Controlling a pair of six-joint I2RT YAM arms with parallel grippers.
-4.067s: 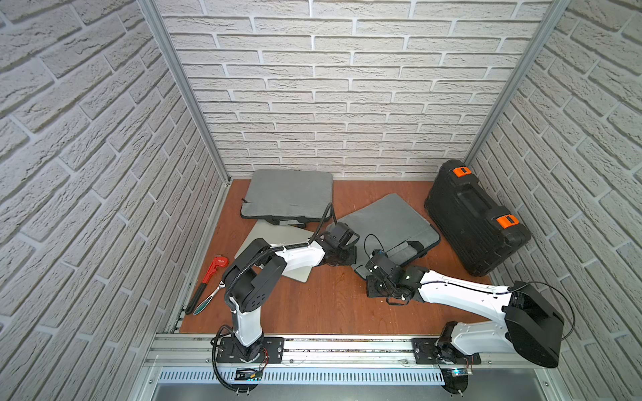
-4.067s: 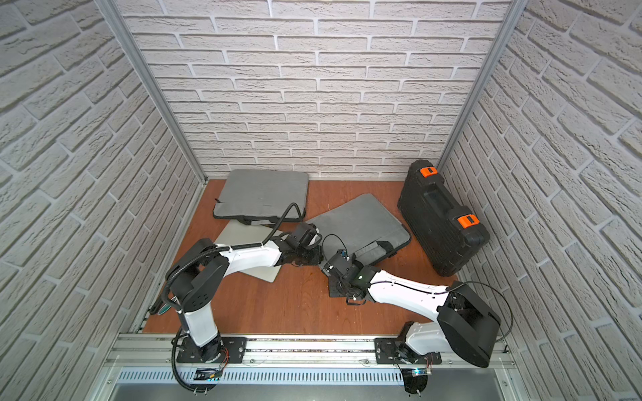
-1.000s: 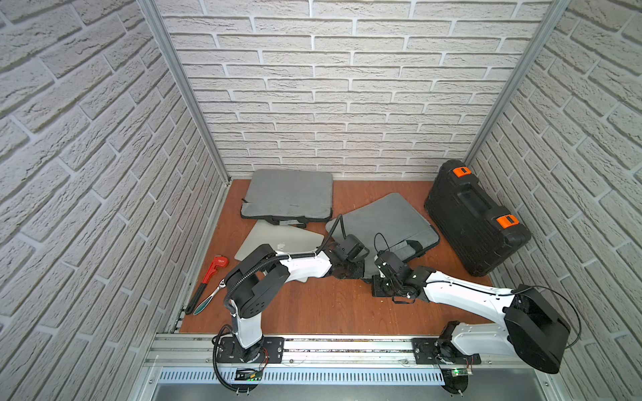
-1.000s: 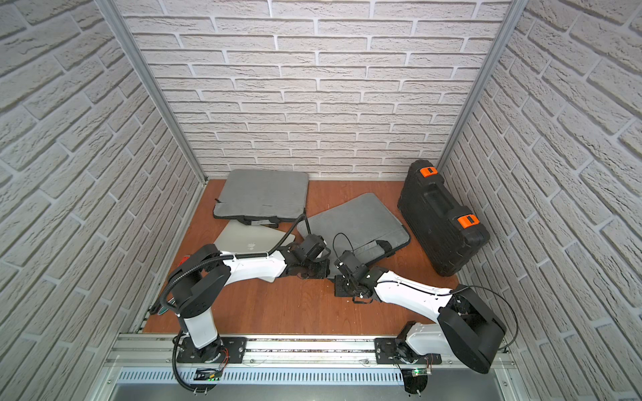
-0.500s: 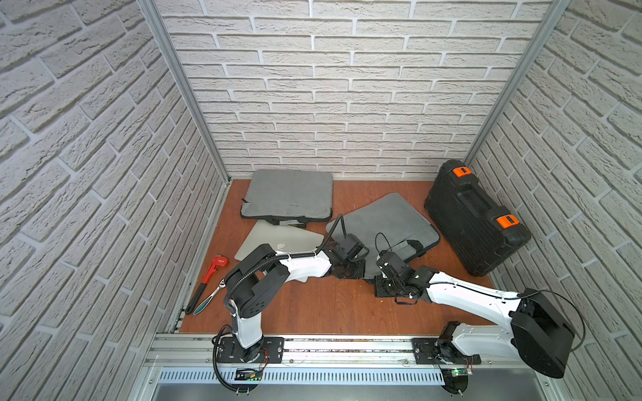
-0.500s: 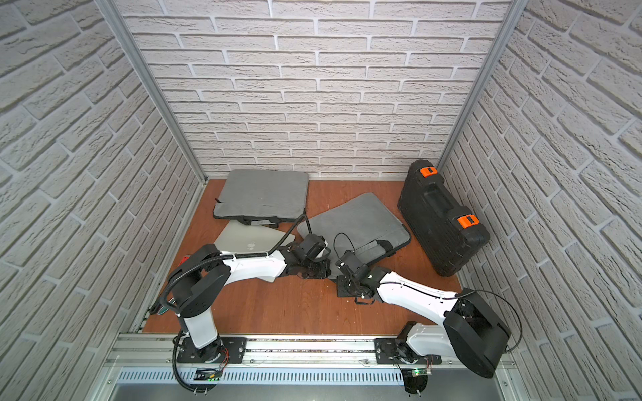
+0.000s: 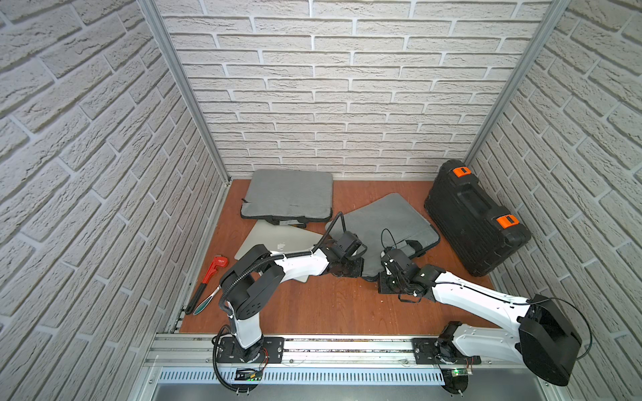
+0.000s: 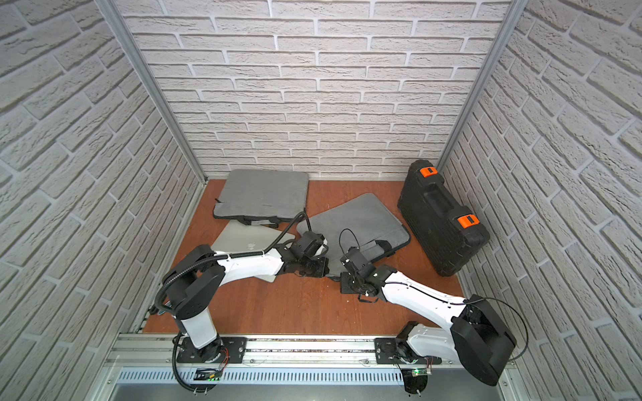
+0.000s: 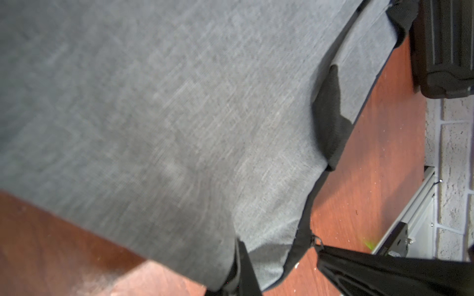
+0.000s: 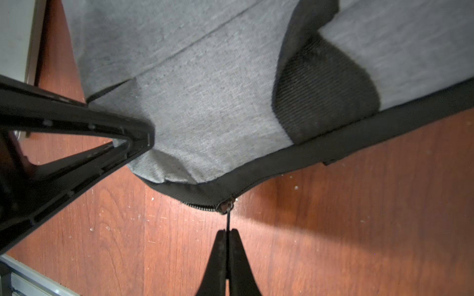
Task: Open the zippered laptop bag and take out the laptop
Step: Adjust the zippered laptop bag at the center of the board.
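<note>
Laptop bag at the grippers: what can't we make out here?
- Inside of laptop bag: fabric hides it, every view.
- Zipper's open length: in the right wrist view, black trim covers the teeth past the zipper pull; arms cover it in both top views.
- Left gripper pinching or pressing: cut off, blurred, left wrist view.

Black case (image 7: 469,215) (orange latches) and red wrench (image 7: 205,282) lie well apart.
</note>
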